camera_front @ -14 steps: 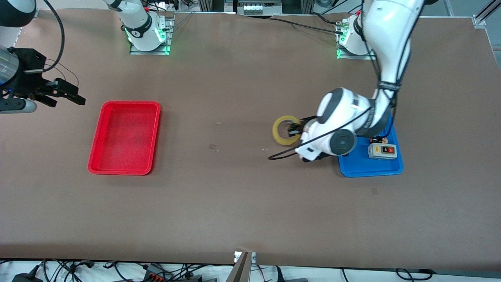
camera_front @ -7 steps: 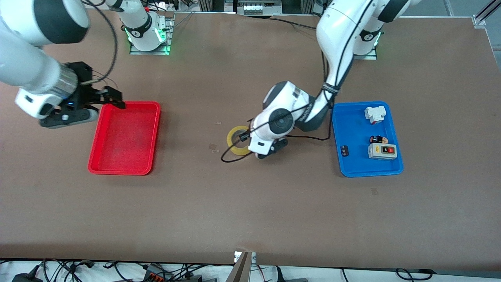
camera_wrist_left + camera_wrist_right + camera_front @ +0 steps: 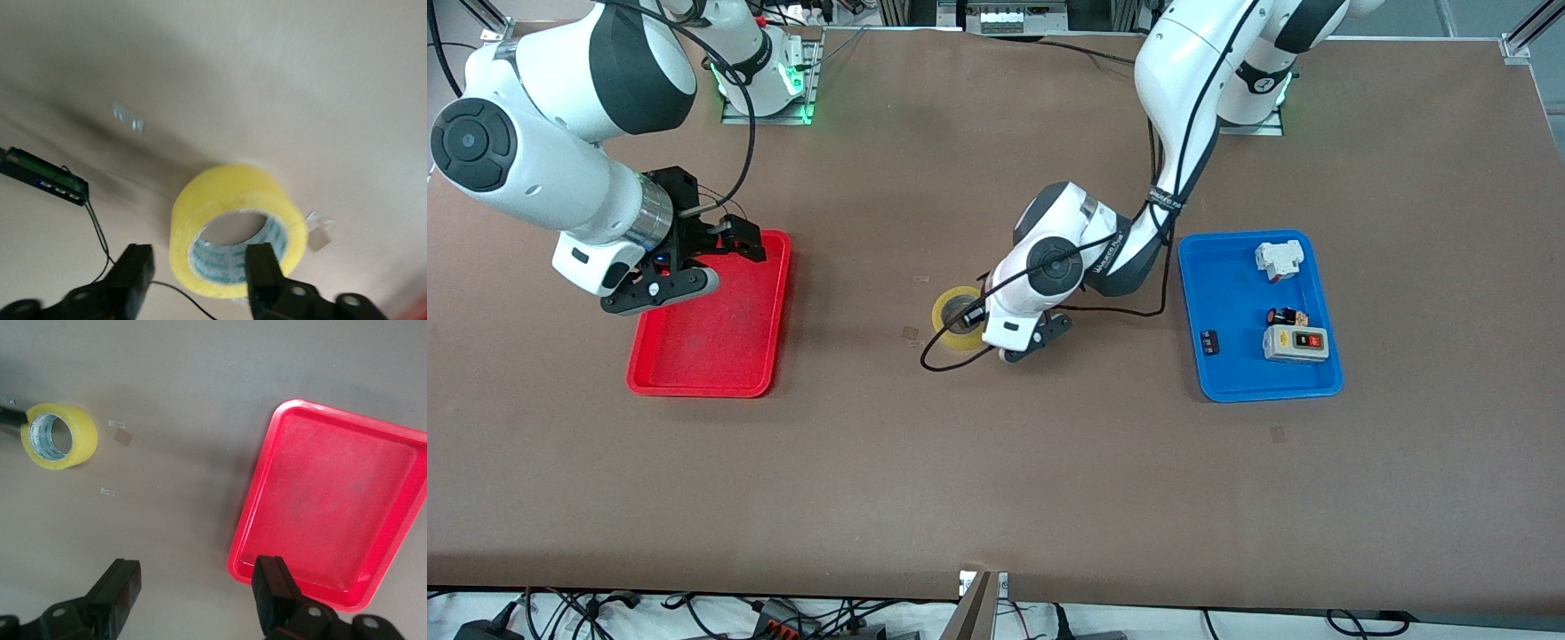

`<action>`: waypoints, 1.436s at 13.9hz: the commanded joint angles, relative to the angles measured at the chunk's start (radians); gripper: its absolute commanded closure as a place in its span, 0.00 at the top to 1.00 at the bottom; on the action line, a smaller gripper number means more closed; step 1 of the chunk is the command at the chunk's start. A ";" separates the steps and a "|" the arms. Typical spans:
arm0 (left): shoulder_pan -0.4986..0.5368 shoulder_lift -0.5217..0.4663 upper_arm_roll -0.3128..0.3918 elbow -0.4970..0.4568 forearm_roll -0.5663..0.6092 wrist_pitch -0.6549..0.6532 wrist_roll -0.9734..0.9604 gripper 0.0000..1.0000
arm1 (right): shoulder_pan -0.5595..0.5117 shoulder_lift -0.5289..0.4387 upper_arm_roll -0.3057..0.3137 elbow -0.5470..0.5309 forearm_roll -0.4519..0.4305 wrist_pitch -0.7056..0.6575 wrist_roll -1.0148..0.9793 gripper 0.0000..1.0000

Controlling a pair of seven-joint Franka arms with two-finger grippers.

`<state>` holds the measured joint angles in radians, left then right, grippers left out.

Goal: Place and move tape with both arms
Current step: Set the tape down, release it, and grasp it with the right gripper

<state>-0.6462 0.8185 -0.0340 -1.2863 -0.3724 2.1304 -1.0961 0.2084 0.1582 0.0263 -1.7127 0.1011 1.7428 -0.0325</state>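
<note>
Your roll of yellow packing tape point(image 3: 958, 320) lies flat on the table point(image 3: 996, 480) mid-way between the red tray point(image 3: 710, 313) and the blue tray point(image 3: 1260, 316). The left end effector point(image 3: 200, 277) has its fingers apart, above the roll, not clamped. The right end effector point(image 3: 725, 240) hangs open over the red tray's edge. The placing looks done; the move by the right arm remains. Only the wrist views show the fingers' gaps.

The tape point(image 3: 951, 320) lies flat on the brown table point(image 3: 996, 480), between the red tray point(image 3: 710, 356) and the blue tray point(image 3: 1232, 378). The left gripper point(image 3: 971, 313) is above the roll, its jaws hidden under the wrist. The right gripper point(image 3: 734, 238) hovers over the red tray's rim, jaws apart. Small switch boxes point(image 3: 1296, 343) sit in the blue tray.
</note>
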 commanded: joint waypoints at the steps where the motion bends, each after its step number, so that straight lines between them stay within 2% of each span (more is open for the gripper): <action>1: 0.048 -0.126 0.031 -0.002 0.035 -0.165 -0.010 1.00 | 0.012 0.026 -0.003 0.016 0.017 0.004 0.014 1.00; 5: 0.223 -0.261 0.031 -0.011 0.053 -0.364 0.037 1.00 | 0.106 0.124 -0.002 0.016 0.017 0.118 0.149 1.00; 8: 0.307 -0.321 0.031 -0.039 0.177 -0.559 0.206 1.00 | 0.208 0.219 -0.003 0.016 0.017 0.239 0.281 1.00; 9: 0.339 -0.352 0.028 -0.071 0.232 -0.579 0.255 1.00 | 0.241 0.249 -0.003 0.018 0.017 0.282 0.310 1.00; 14: 0.463 -0.539 0.028 -0.289 0.280 -0.580 0.562 1.00 | 0.350 0.415 -0.003 0.037 0.011 0.496 0.451 1.00; 16: 0.502 -0.622 0.031 -0.365 0.283 -0.580 0.695 1.00 | 0.393 0.477 -0.003 0.108 0.000 0.517 0.505 1.00; 18: 0.575 -0.731 0.029 -0.439 0.283 -0.586 0.844 1.00 | 0.419 0.509 -0.013 0.114 -0.023 0.518 0.526 1.00; 20: 0.637 -0.788 0.025 -0.452 0.283 -0.628 0.953 1.00 | 0.417 0.524 -0.013 0.114 -0.067 0.518 0.528 1.00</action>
<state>-0.0647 0.1343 0.0089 -1.6604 -0.1123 1.5173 -0.2485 0.6187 0.6600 0.0259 -1.6247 0.0681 2.2661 0.4754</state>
